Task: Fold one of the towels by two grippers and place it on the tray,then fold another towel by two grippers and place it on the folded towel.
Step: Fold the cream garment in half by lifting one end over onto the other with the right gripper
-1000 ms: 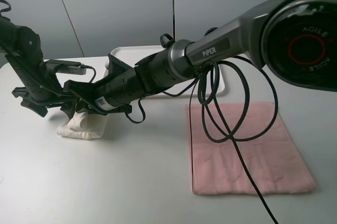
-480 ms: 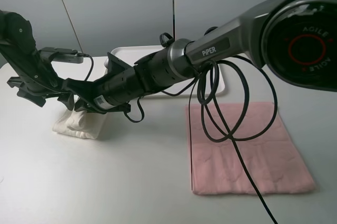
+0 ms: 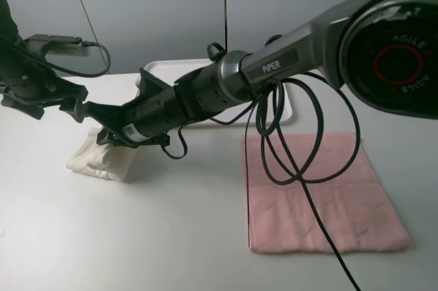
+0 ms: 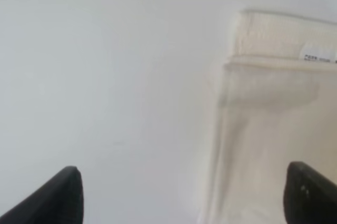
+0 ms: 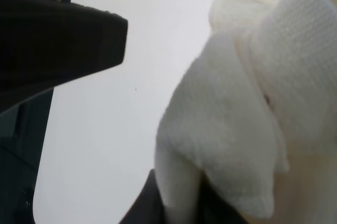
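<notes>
the white towel (image 3: 99,162) lies bunched near the left edge of the table (image 3: 171,236), toward the far-left corner, partly folded over on itself. the right gripper (image 3: 109,139) reaches right across the middle of the table to get at it. its fingers look clenched on a raised fold, and in the right wrist view the cloth (image 5: 231,113) swells up around them and hides most of the jaws. my reading is that this pinch keeps the fold from springing open and readies the towel for the carry to the tray (image 3: 161,66).

the left gripper (image 3: 48,103) hangs above the table just off the towel's outer side. its fingers (image 4: 63,197) are spread wide and released, holding nothing, and the left wrist view shows the towel below it with the label hem flat. it seems placed there to stay clear of the other arm.

the tray sits at the middle of the far edge, largely behind the long right arm. the pink towel (image 3: 321,195) lies flat toward the near-right corner, untouched, and the right arm's cable (image 3: 301,168) loops loosely over it. the two grippers are close together, so the likeliest snag is the arms crowding each other on the way to the tray.
</notes>
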{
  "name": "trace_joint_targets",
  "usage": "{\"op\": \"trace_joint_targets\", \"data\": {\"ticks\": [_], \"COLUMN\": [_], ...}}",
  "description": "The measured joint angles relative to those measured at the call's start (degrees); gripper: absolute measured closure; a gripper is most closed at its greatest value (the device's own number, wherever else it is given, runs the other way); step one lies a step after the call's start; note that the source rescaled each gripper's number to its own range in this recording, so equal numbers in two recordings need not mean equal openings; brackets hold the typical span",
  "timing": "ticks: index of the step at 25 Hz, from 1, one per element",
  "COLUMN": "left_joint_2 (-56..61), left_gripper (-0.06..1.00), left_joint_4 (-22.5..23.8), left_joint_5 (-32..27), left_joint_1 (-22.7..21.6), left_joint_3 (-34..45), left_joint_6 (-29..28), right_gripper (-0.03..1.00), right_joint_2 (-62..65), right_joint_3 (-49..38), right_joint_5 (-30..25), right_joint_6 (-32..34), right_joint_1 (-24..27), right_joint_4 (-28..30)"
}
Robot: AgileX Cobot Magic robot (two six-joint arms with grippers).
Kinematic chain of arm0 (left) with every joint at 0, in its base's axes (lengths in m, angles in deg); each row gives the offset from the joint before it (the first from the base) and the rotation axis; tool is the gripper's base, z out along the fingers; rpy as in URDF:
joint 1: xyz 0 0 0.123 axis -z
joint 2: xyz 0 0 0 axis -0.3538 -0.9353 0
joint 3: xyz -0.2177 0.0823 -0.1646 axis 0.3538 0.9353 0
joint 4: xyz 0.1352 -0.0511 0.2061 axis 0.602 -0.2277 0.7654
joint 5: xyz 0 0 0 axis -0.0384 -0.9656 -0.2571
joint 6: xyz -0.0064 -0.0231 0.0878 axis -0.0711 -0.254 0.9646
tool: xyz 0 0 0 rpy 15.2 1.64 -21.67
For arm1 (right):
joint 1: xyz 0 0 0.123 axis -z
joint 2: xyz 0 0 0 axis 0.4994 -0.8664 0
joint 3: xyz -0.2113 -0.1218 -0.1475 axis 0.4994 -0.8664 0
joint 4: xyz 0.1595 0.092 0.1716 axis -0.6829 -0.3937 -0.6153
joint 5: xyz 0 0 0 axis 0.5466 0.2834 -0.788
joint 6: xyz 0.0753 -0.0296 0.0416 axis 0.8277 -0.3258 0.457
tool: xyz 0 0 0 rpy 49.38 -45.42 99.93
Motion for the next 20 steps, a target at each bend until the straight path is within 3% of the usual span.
{"op": "trace_joint_targets", "data": {"ticks": [5,7,14,17,20], "left_joint_2": [1.6,2.2,4.0,4.6,4.9], "left_gripper": [-0.04,-0.04,-0.04,-0.04,-0.04], "left_joint_4": [0.0,0.0,0.0,-0.2,-0.9], "left_joint_5": [-1.5,-1.7,-2.6,-5.7,-9.8], "left_joint_1": [0.0,0.0,0.0,0.0,0.0], "left_joint_3": [0.0,0.0,-0.2,-2.9,-7.5], "left_joint_6": [0.0,0.0,0.0,0.9,2.3], "right_gripper": [0.50,0.41,0.28,0.17,0.13], "right_joint_2": [0.0,0.0,0.0,0.5,0.7], "right_joint_3": [0.0,0.0,0.0,0.2,1.5], "right_joint_5": [0.8,1.1,0.5,-0.1,-0.1], "right_joint_6": [0.0,0.2,0.1,-0.4,0.1], "right_joint_1": [-0.1,-0.4,-1.0,-1.2,-1.7], "right_joint_4": [0.0,0.0,0.0,0.0,0.0]}}
